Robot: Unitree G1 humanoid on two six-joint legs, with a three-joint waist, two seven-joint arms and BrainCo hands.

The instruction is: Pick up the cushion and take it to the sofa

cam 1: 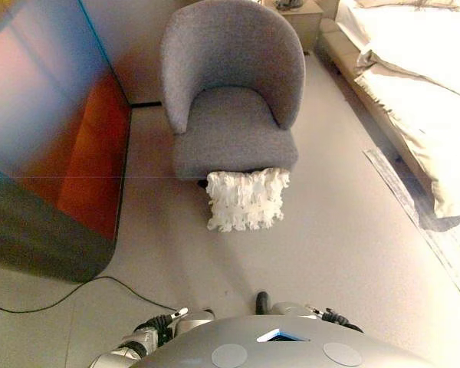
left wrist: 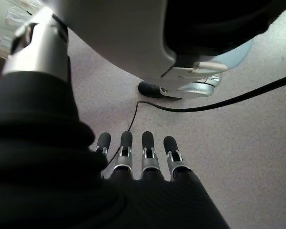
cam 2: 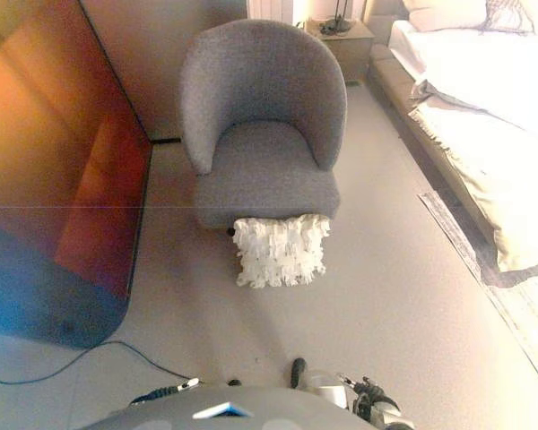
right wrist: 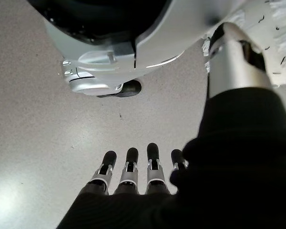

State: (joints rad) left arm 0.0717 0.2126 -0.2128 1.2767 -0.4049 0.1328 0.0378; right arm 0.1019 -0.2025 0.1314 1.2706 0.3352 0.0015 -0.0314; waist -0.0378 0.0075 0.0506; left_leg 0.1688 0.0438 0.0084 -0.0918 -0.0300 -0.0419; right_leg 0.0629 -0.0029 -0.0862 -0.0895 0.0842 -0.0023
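A white ruffled cushion (cam 1: 245, 199) lies on the floor, leaning against the front of a grey armchair (cam 1: 230, 100) straight ahead of me. It also shows in the right eye view (cam 2: 280, 249) and at the edge of the right wrist view (right wrist: 281, 28). My left hand (left wrist: 133, 155) hangs at my side over bare floor, fingers straight, empty. My right hand (right wrist: 133, 167) hangs at my other side, fingers straight, empty. Both hands are well short of the cushion.
A large dark glossy panel (cam 1: 54, 130) stands along the left. A bed with pale covers (cam 1: 422, 84) runs along the right, with a rug edge (cam 1: 437, 222) beside it. A small bedside table (cam 1: 303, 15) stands behind the armchair.
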